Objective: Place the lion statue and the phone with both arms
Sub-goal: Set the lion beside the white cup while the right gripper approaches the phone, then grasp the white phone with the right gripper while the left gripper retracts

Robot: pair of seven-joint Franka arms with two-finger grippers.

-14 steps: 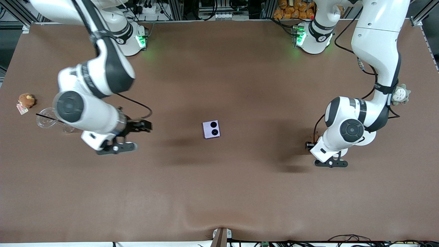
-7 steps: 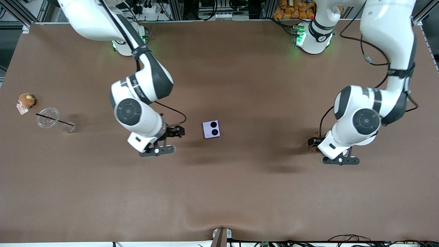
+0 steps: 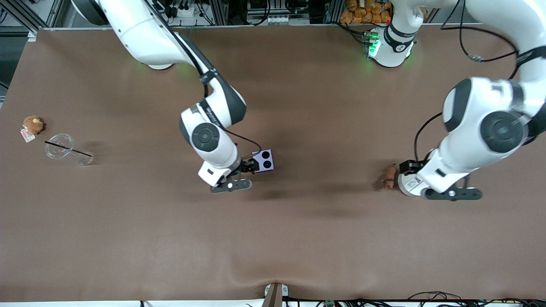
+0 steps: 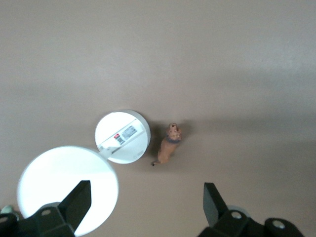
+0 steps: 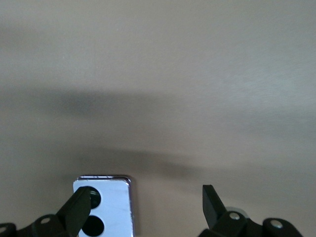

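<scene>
The lion statue, a tiny brown-orange figurine, rests on the table toward the left arm's end, right beside a small white disc. My left gripper hangs open in the air over the discs next to it, holding nothing. The pale-lavender phone lies flat mid-table with its two black circles up. My right gripper is open and low at the phone's edge. One of its fingers overlaps the phone, and the gap between the fingers shows part of the phone and bare table.
A larger white disc lies beside the small one. At the right arm's end of the table are a round brown plush with a tag and a clear cup on its side with a black straw.
The right arm swept from beside the cup across to the phone. The left gripper opened and the left arm drew up and away, uncovering the lion statue on the table.
</scene>
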